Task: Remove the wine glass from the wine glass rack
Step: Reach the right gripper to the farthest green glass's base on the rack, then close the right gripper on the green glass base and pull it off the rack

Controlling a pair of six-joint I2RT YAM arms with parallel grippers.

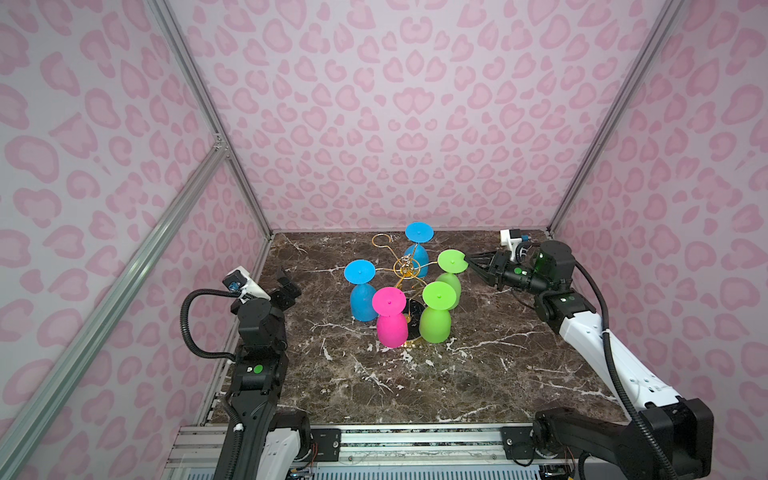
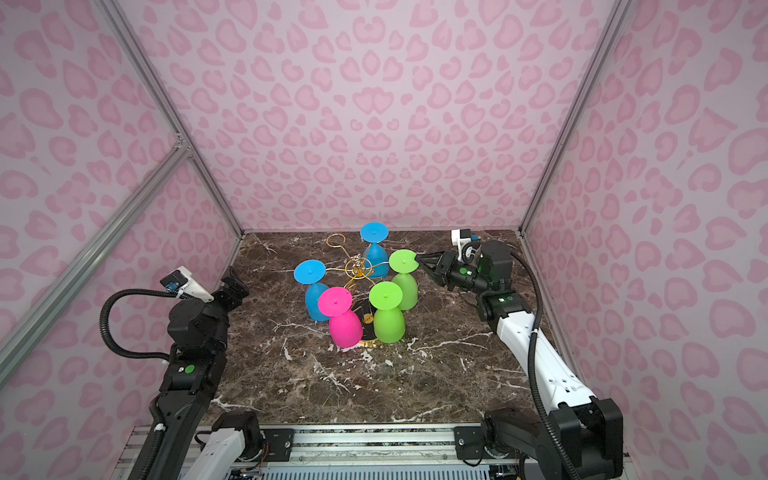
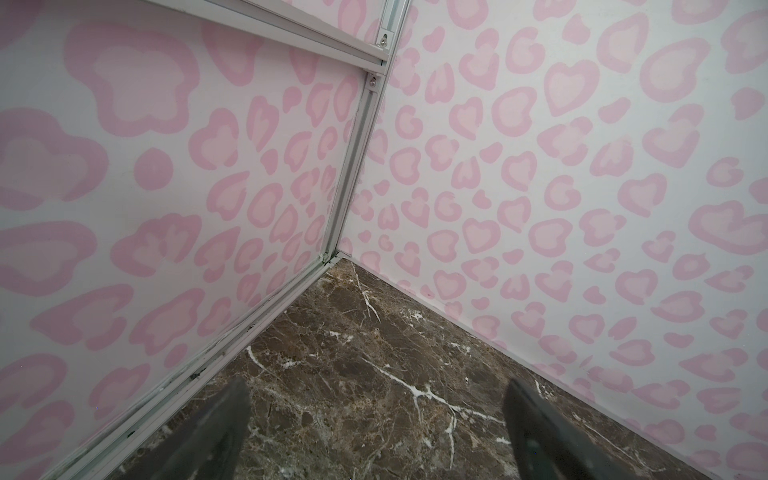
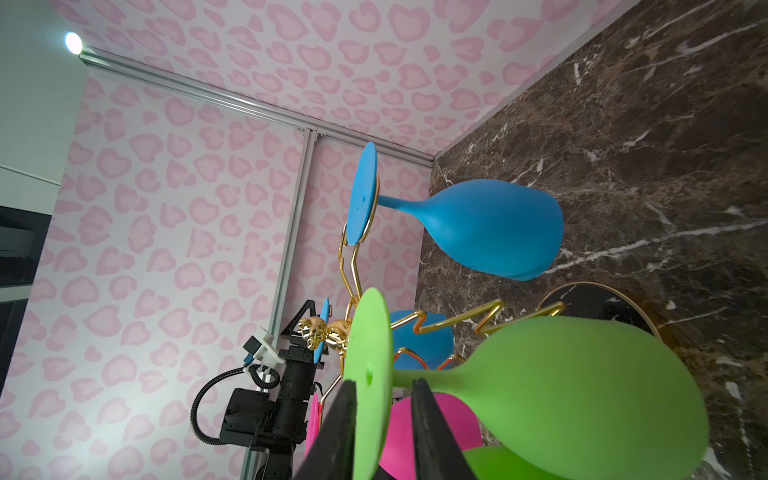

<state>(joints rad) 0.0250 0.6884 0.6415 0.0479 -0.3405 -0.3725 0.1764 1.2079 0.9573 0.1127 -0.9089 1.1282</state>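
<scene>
Matte green wine glass (image 4: 582,386): right fingers (image 4: 432,436) straddle its disc foot, grip unclear; left fingers (image 3: 536,432) wide, empty.

Brown marble tabletop (image 1: 478,374) — white-veined, pink heart-spotted walls (image 1: 415,104), aluminium frame rails (image 1: 124,282)

Soft, even light fills both top views, with faint shadows on the counter (image 1: 478,374). A bright lamp (image 4: 73,42) glares in the right wrist view. The left fingers (image 3: 224,432) look blurry.
</scene>
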